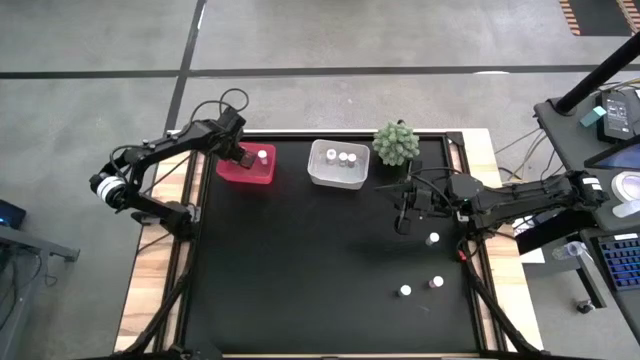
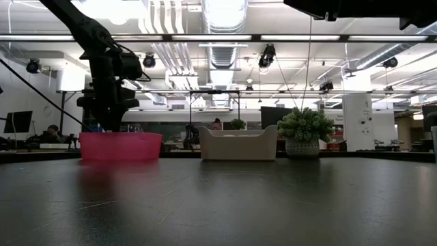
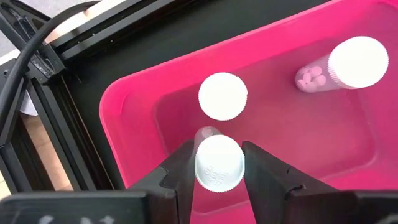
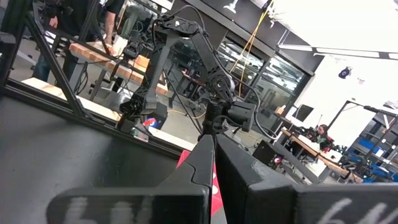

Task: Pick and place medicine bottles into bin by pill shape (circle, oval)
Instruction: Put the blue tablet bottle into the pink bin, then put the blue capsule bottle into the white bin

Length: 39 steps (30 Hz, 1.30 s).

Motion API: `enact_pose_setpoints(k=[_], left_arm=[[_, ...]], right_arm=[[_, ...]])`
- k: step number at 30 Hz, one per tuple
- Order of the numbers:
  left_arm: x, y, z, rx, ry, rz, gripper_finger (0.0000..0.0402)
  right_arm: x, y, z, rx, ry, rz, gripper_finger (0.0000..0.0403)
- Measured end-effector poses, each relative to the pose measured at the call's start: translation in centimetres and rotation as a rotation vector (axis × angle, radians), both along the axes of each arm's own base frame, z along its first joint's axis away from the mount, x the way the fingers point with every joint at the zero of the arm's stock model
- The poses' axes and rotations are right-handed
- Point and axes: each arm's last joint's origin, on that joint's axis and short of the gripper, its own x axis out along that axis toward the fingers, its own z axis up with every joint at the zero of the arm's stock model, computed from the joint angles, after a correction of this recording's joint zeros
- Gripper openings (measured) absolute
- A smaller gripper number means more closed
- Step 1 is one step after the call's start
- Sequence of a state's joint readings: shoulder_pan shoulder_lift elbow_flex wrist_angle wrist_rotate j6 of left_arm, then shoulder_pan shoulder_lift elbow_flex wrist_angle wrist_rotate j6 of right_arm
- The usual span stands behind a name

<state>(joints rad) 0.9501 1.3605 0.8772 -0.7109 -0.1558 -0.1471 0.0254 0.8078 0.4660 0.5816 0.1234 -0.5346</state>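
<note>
Here the left hand [image 3: 219, 163] grips a white-capped bottle [image 3: 219, 162] between its fingers, poised over the pink bin [image 3: 134, 106] near the desk's far left edge, presumably to release it beside two bottles already inside. The right hand [image 1: 403, 222], fingers pressed together, waits mid-desk.

Bright ceiling lamps [image 2: 225, 14] glare overhead; the dark table [image 2: 218, 205] reflects dimly, foreground soft.

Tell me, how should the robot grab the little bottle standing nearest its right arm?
Probably from straight above, fingers closing across the round white cap of the bottle. It stands upright with open space all round, so nothing blocks the right gripper.
</note>
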Motion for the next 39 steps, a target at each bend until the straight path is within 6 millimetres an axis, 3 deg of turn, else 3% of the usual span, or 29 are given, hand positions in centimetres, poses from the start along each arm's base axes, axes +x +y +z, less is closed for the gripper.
enact_pose_setpoints(k=[9,20,33,39], left_arm=[[0.0,0.0,0.0,-0.003,0.002,0.000,0.0135],[-0.1,-0.1,0.0,-0.001,0.014,-0.007,0.0139],[0.0,0.1,1.4,0.059,0.030,-0.035,0.0140],[0.5,-0.7,3.4,0.105,-0.049,-0.116,0.0140]], right_arm=[[0.0,0.0,0.0,0.000,0.000,0.000,0.0009],[0.0,0.0,0.0,0.000,0.000,0.000,0.0009],[0.0,0.0,0.0,-0.006,0.001,-0.001,0.0009],[0.0,0.0,0.0,-0.007,0.002,-0.001,0.0009]])
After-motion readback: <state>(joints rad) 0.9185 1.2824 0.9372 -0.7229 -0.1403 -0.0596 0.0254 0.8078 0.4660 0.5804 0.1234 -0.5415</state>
